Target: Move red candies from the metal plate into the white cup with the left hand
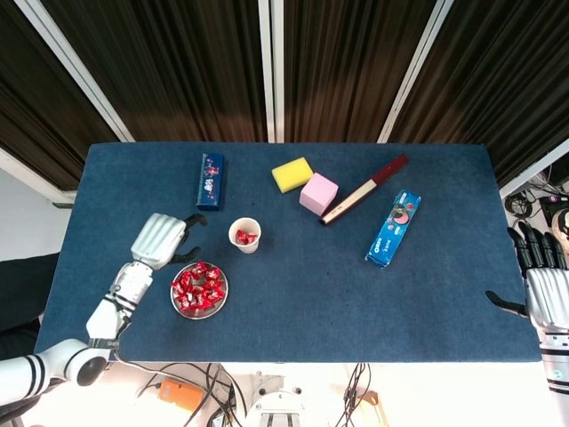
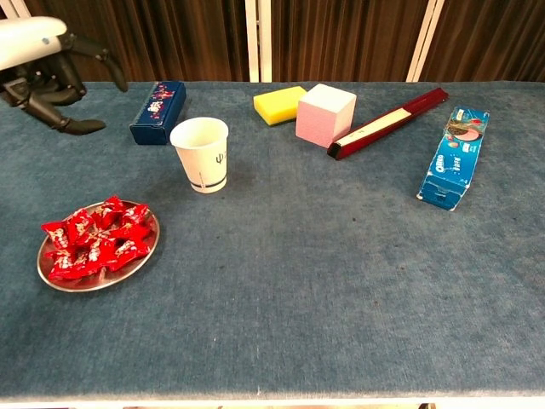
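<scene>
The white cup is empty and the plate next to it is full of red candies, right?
Not quite. The white cup isn't empty: the head view shows red candy inside it. The plate next to it is indeed full of red candies.

Dark curtains (image 1: 356,62) behind blue table (image 1: 293,294)

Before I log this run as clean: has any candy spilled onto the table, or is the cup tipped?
Nothing stands out. The cup stands upright with a red candy inside it, and the other candies lie piled on the plate. No candy shows on the table. The left hand holds nothing, fingers apart.
</scene>
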`<state>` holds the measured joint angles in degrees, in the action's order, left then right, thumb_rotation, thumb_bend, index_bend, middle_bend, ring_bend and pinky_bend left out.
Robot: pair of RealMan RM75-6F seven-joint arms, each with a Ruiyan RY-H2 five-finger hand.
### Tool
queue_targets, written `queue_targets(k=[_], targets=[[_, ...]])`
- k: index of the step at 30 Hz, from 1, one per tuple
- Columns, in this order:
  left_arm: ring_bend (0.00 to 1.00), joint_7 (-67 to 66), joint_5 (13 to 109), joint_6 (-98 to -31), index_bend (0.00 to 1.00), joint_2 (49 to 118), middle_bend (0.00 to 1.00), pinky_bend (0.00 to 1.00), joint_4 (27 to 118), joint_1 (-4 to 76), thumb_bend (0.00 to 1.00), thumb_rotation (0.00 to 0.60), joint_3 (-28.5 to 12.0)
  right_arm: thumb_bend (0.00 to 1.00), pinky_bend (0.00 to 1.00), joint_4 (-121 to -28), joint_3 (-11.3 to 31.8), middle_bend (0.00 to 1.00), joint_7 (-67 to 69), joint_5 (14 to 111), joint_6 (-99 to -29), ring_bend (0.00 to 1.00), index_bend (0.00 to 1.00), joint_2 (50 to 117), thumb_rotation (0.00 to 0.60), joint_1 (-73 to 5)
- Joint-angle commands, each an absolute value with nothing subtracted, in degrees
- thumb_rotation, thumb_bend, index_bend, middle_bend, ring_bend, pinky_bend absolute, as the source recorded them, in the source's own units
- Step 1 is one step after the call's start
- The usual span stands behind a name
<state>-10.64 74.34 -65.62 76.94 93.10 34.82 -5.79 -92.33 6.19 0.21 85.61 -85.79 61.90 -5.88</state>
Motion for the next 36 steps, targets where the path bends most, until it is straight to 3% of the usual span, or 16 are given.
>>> queue_targets(k=[1,11,36], targets=[[0.87,-11.2,76.1,-66.9,0.39,76.2,0.93,0.85,92.9,32.2,0.23,0.6,-2.5,0.11,0.0,-92.3,6.2,0.02,0.1,85.7,-85.6,0.0,0.0,62.0,0.6,-6.1],[0.87,-18.1,72.9,-64.8,0.42,80.5,0.93,0.85,90.5,30.0,0.21,0.6,0.0,0.11,0.0,-92.7,6.1,0.02,-0.3,86.0,-85.5,0.0,0.0,61.9,0.6,-6.3],[0.87,-23.9,65.8,-58.2,0.42,81.0,0.93,0.85,93.5,30.9,0.21,0.6,-0.2,0.11,0.0,-93.2,6.1,0.02,-1.1,85.4,-84.9,0.0,0.0,61.8,0.6,-6.6]])
